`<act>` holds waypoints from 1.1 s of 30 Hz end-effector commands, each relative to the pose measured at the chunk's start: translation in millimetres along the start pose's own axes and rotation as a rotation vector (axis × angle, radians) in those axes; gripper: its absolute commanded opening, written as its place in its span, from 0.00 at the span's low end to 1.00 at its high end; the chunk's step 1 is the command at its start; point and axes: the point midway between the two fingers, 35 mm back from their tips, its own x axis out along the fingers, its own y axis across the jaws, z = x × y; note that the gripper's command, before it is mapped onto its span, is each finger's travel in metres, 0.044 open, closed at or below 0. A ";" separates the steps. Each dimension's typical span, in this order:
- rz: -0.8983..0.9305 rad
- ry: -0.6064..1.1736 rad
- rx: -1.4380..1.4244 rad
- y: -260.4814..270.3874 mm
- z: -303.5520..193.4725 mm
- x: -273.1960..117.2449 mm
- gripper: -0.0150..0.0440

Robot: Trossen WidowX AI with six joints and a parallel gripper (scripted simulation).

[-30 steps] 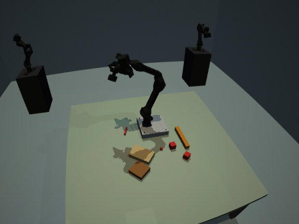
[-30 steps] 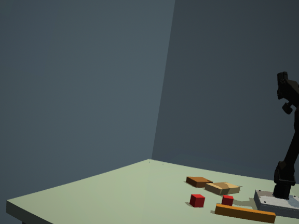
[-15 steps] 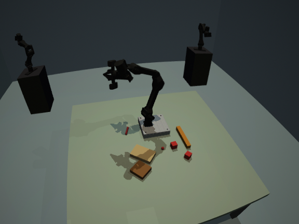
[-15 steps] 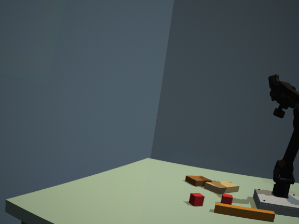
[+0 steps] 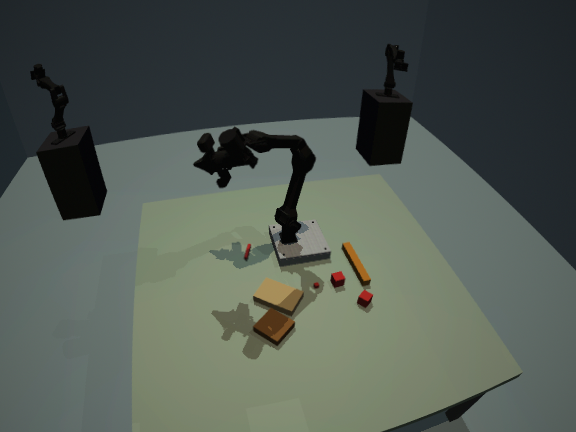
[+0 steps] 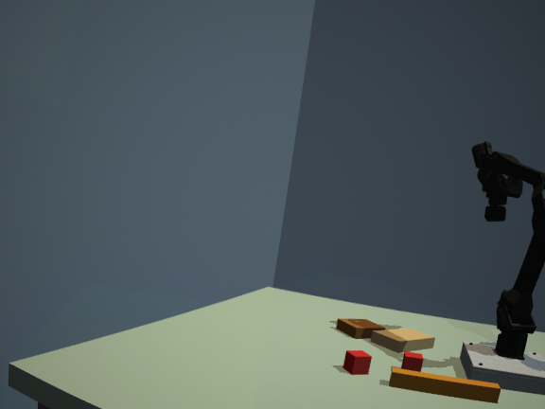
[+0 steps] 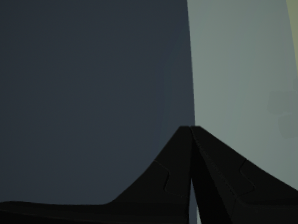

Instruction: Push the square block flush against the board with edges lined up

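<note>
My pincer [image 5: 196,164] [image 6: 494,189] [image 7: 188,135] was shut, its tips together with nothing between them, and I had it high, at the far left of the block and board as seen from the top. The brown block [image 5: 274,325] [image 6: 360,327] lay flat on the table [image 5: 195,390] [image 6: 189,350], just to the near side of the tan board [image 5: 277,294] [image 6: 409,337]. They sat at an angle to each other, no whole side flush; a corner may have touched, though the dim light made that hard to judge. Right of them were two red cubes [image 5: 338,279] [image 5: 365,298] [image 6: 413,362] [image 6: 358,362] and an orange bar [image 5: 356,263] [image 6: 445,384]. A thin red stick [image 5: 247,251] lay to the far left of the board.
</note>
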 end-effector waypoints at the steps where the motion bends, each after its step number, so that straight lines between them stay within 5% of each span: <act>1: -0.023 0.056 -0.121 -10.2 -20.8 0.8 0.25; 33: -0.021 0.529 -1.105 -101.6 -150.6 -39.6 0.25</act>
